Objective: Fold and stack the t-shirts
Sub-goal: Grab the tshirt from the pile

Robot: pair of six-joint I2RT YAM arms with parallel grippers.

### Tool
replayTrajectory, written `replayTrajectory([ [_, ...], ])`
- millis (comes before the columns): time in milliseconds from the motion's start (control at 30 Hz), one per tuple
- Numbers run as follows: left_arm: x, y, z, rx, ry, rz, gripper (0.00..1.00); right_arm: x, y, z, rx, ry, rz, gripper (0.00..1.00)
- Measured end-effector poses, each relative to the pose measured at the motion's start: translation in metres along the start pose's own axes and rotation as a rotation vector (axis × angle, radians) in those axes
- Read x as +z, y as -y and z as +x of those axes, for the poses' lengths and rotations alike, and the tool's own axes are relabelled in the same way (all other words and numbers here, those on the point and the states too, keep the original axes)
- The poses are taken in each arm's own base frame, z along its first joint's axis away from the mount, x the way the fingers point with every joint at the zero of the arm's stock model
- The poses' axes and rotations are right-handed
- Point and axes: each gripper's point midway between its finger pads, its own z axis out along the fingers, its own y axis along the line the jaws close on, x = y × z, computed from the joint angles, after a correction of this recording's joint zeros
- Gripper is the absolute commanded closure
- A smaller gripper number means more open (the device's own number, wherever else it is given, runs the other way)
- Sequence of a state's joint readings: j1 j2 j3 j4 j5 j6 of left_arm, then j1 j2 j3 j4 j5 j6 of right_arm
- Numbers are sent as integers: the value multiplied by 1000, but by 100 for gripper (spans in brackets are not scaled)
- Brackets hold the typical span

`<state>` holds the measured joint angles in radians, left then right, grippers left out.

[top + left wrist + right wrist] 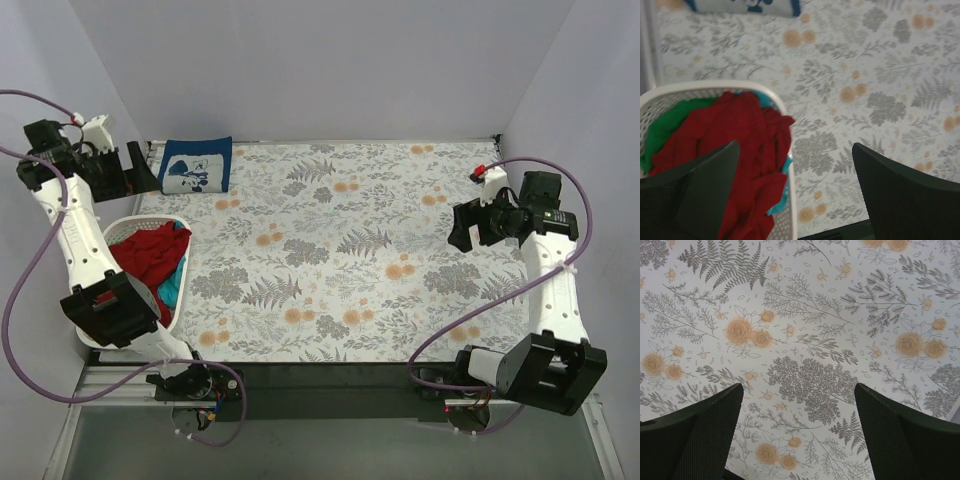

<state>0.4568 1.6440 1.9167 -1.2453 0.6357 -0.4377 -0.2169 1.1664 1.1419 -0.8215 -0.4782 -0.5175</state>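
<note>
Left side: left gripper (125, 165) hangs in the air past the far end of the white laundry basket (150, 218), jaws spread wide, nothing between them. Its wrist view looks down onto the basket rim (715, 85) with both fingers clear of the cloth.

Basket contents: dark red t-shirt (150, 255) bunched on top and filling most of the opening. A teal t-shirt (172, 290) shows at the basket's right wall, under the red. A green t-shirt (665, 127) shows at the wall opposite the teal. All crumpled, none folded. Cannot tell whether more lie underneath.

Just past the basket's far right corner: navy t-shirt (197, 166) with white print, folded to a neat rectangle, lying flat on the floral cloth (350, 250). Nothing stacked on it.

Right of the basket: the cloth-covered tabletop (330, 350) carries no other garment.

Far right, well apart from the basket: right gripper (465, 225) hovers above the cloth, jaws wide, empty. Its wrist view shows only floral print between the fingers (705, 435).

Progress, judged: one shirt folded and placed as the base of the stack; at least three remain in the basket. Task is early. Next step likely a pick of the dark red shirt, since it lies uppermost and the left gripper is nearest the basket.
</note>
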Motion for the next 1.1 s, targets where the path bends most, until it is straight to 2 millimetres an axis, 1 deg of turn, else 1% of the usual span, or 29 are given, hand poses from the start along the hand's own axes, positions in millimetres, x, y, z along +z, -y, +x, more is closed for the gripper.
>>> replayTrajectory([
  [33,-5,-16,6,1,-8,-40,5,5,0,2,17,-11,-18,2],
  [67,-10,-32,14,1,-27,-89,5,9,1,3,31,-21,-31,2],
  [100,-12,-45,25,5,-55,-130,5,14,1,4,48,-33,-47,2],
  [133,-13,-52,36,11,-85,-160,5,18,2,5,62,-44,-61,2],
  [167,-14,-58,52,17,-133,-188,5,21,2,6,73,-52,-72,2],
  [233,-14,-65,81,33,-218,-227,4,25,3,4,92,-63,-93,2],
  [300,-19,-69,112,47,-302,-255,3,27,6,-3,97,-58,-101,2],
  [400,-28,-72,147,48,-384,-288,2,26,8,-13,95,-46,-108,2],
  [500,-35,-75,176,34,-445,-313,2,27,12,-20,94,-41,-112,2],
  [633,-33,-79,209,18,-514,-323,2,34,16,-22,112,-61,-134,2],
  [733,-26,-86,224,20,-537,-334,2,39,20,-27,119,-67,-145,2],
  [800,-21,-92,228,30,-537,-345,2,41,22,-29,121,-69,-148,2],
  [900,-15,-104,229,55,-522,-382,2,40,22,-32,123,-70,-153,2],
  [967,-14,-108,227,65,-512,-398,4,40,22,-33,123,-70,-156,2],
  [1000,-14,-112,224,74,-505,-415,6,39,22,-33,122,-70,-156,2],
  [1100,-12,-121,215,93,-474,-450,21,39,22,-33,122,-72,-157,2],
])
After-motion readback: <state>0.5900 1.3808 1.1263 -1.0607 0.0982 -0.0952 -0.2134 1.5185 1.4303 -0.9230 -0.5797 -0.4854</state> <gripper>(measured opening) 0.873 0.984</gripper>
